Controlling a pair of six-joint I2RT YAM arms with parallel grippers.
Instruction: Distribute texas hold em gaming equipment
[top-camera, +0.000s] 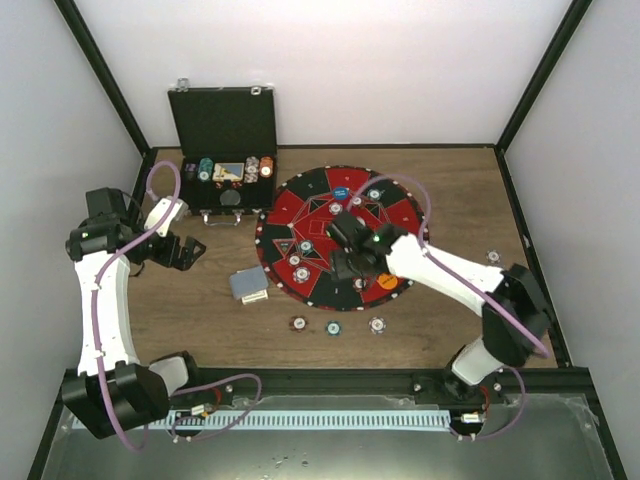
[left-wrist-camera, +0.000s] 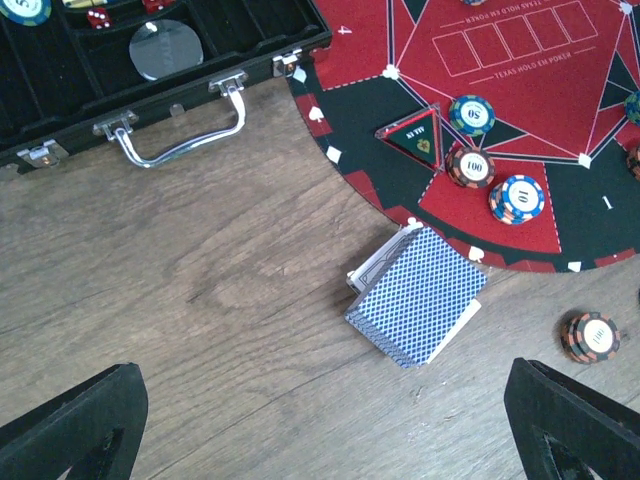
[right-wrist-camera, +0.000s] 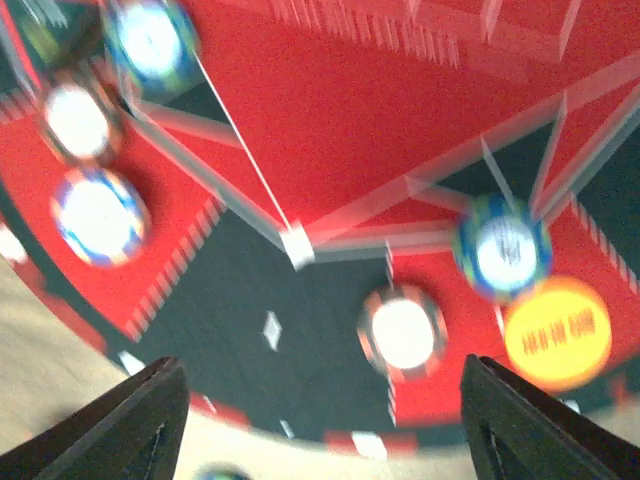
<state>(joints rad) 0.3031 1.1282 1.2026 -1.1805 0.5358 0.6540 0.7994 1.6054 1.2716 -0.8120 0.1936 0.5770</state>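
— Top view?
— Case (top-camera: 225, 120) at the far-left corner, cards (top-camera: 248, 285) left of the mat (top-camera: 300, 200), whose middle the right arm (top-camera: 440, 270) hides.
— Left wrist?
— Left gripper (left-wrist-camera: 320, 440) gapes, empty, near the cards.
— Right wrist?
— Blurred: right gripper (right-wrist-camera: 320, 420) apart above chips (right-wrist-camera: 402, 332) and orange button (right-wrist-camera: 557, 333).

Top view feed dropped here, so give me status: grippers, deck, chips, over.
Both open, empty. Left gripper above table by card deck; right gripper over mat near orange button. Chips on mat and table. Nothing blocking.
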